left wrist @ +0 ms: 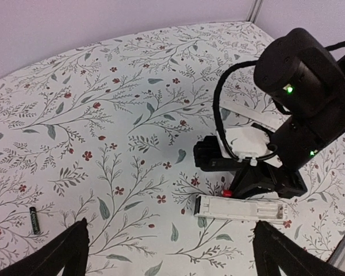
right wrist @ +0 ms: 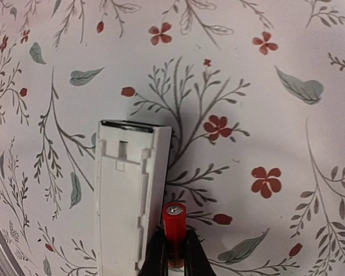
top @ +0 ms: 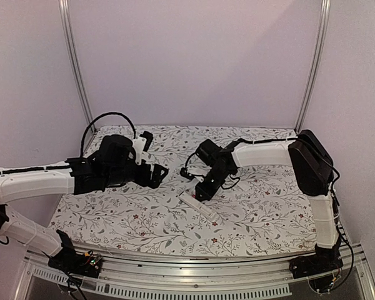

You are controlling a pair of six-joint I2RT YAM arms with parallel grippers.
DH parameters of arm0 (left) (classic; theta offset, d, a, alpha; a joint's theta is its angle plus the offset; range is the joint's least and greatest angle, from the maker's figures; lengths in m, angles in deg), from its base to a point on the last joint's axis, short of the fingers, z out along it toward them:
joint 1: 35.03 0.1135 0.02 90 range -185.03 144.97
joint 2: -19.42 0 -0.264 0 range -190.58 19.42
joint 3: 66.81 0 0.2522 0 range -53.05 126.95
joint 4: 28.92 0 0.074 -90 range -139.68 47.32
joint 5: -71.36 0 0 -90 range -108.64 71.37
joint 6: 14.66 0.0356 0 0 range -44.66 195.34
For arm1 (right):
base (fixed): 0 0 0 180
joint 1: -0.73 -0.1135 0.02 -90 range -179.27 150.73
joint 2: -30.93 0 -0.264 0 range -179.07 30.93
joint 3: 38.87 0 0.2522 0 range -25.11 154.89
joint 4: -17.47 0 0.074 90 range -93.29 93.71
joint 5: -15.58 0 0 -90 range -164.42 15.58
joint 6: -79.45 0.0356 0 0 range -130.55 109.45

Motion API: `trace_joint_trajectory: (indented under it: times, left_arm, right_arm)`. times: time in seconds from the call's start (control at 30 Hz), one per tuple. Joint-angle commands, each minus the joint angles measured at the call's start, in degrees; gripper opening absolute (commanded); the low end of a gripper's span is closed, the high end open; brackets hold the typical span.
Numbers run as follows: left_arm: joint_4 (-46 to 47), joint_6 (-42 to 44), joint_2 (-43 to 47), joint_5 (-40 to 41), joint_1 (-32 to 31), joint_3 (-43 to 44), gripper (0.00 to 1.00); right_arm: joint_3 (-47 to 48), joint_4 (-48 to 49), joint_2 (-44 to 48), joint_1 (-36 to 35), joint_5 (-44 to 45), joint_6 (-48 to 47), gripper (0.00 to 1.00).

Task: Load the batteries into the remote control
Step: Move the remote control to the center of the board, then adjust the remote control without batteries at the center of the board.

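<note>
Right gripper [right wrist: 173, 248]: clamped narrow on a battery [right wrist: 173, 224], red end forward, just beside the remote control's [right wrist: 126, 195] long edge.
Left gripper [left wrist: 171, 227]: spread wide, holding nothing, above the floral desk [top: 262, 206].
Remote control: flat on the desk between the arms, open side up.
Second battery [left wrist: 34, 219]: alone on the desk, well apart from the remote control.

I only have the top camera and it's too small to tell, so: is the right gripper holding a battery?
Observer: Yes, right wrist view shows the right gripper shut on a battery, red end forward.
Operator: Is it in the remote yet?
Observer: No, it is alongside the remote control, not inside it.
Operator: And the other battery?
Observer: Left wrist view shows the second battery lying on the cloth, clear of the open left gripper.
</note>
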Motion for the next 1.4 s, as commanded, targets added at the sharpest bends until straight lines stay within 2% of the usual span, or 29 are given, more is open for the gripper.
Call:
trace_joint_trajectory:
  times: [0.0, 0.17, 0.23, 0.37, 0.5, 0.57, 0.73, 0.83, 1.1, 1.23, 1.3, 1.37]
  left_arm:
    - [-3.04, 6.03, 0.88, -1.85, 0.60, -1.67, 0.98]
    - [-2.69, 18.20, -2.44, -10.77, 0.10, -1.83, 0.95]
    - [-0.88, 26.12, -4.94, -13.45, -0.36, -1.35, 0.96]
    - [-1.83, 44.99, -12.16, -25.71, -0.54, 2.03, 0.99]
    - [-4.30, 59.65, -20.79, -26.59, -0.23, 7.94, 1.00]
    - [-4.91, 64.11, -25.06, -26.73, 0.29, 11.09, 1.00]
    - [-8.26, 68.04, -35.60, -29.83, 0.77, 19.75, 1.00]
    - [-13.63, 69.43, -39.64, -30.11, 0.71, 23.96, 0.96]
    - [-23.50, 71.55, -40.16, -32.78, 0.15, 26.61, 0.96]
    - [-23.36, 71.28, -39.23, -32.03, -0.39, 25.06, 0.95]
    - [-20.77, 70.09, -39.28, -30.05, -0.55, 24.03, 0.93]
    - [-19.75, 69.28, -39.73, -29.03, -0.56, 23.86, 0.85]
  right_arm:
    - [-1.18, -4.07, 3.14, -2.15, -5.52, -2.49, 0.00]
    - [-1.58, -4.31, 9.01, -1.66, 1.17, -1.87, 0.00]
    - [-2.47, -4.32, 11.11, -0.66, 2.39, -0.83, 0.00]
    - [-6.23, -3.96, 15.27, 2.24, 4.48, 2.64, 0.00]
    - [-11.02, -3.18, 19.64, 3.96, 5.18, 4.12, 0.00]
    - [-12.63, -2.91, 20.85, 4.21, 5.34, 4.23, 0.00]
    - [-14.71, -2.74, 22.79, 4.76, 5.74, 3.68, 0.00]
    - [-15.47, -2.86, 23.94, 5.05, 5.98, 3.87, 0.00]
    - [-16.28, -2.91, 27.14, 5.33, 6.37, 5.00, 0.00]
    - [-15.79, -3.02, 26.86, 5.28, 5.65, 5.38, 0.00]
    - [-15.44, -2.98, 26.73, 5.28, 5.26, 5.39, 0.00]
    - [-15.01, -3.28, 26.46, 5.29, 5.05, 5.39, 0.00]
